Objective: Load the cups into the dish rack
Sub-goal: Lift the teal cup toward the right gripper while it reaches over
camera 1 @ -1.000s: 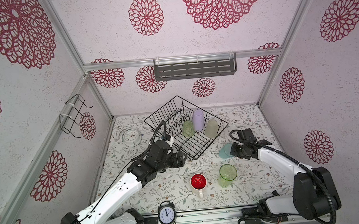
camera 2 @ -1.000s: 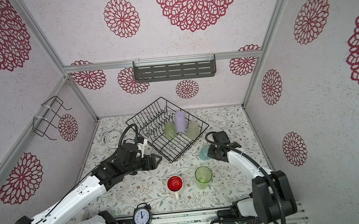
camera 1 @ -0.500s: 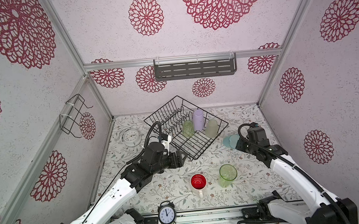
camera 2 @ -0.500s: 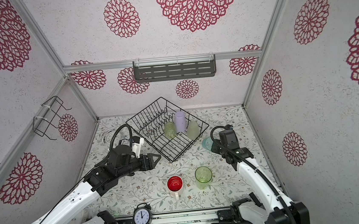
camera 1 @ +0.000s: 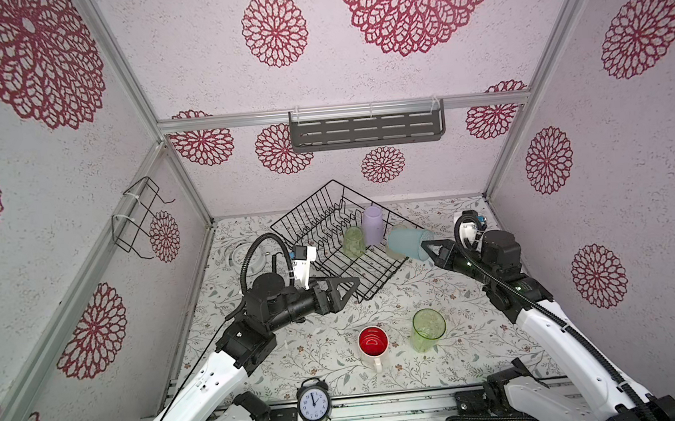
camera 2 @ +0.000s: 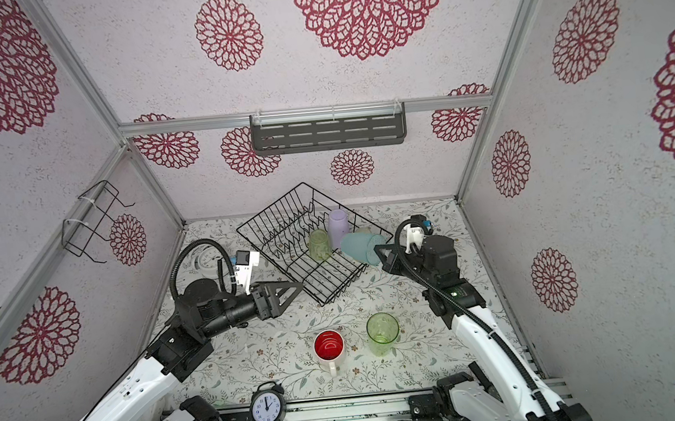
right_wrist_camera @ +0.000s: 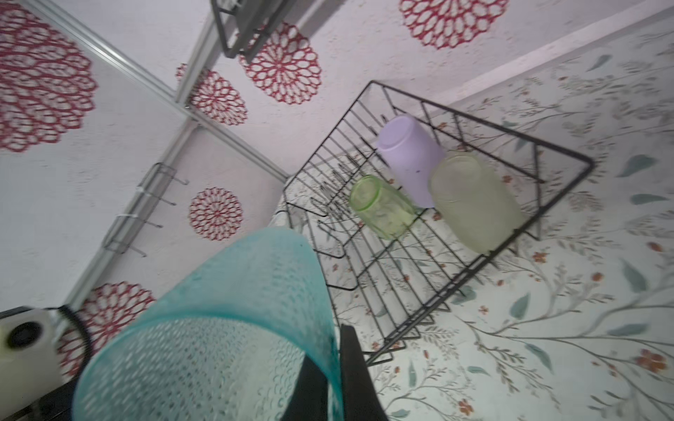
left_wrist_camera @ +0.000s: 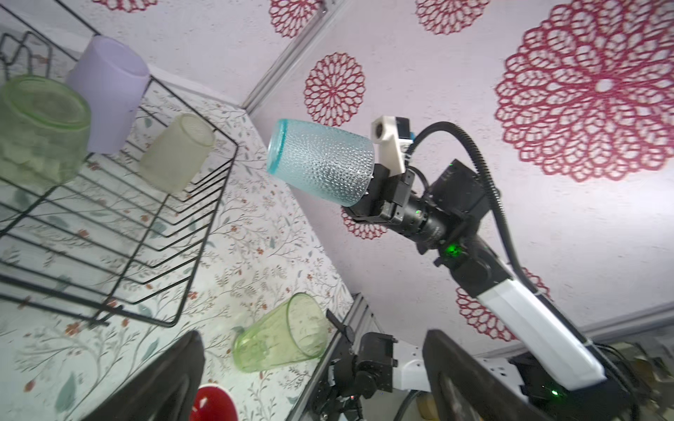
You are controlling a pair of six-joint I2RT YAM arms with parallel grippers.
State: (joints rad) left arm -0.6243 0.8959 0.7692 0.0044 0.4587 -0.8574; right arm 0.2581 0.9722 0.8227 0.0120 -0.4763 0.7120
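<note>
At the right corner of the dish rack [camera 1: 302, 204], a light-blue tumbler [camera 1: 407, 243] is pinched sideways by the right gripper [camera 1: 424, 247] (three tumblers [camera 1: 372, 225] sit inverted inside); the left gripper [camera 1: 349, 291] is seen spread wide.

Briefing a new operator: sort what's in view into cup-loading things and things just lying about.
Job: dish rack; in it lilac tumbler, green tumbler, pale yellowish tumbler; light-blue tumbler in the right gripper; on the table second green tumbler, white mug.
Lying about: alarm clock, white round dial, grey slotted shelf, wire wall holder.
</note>
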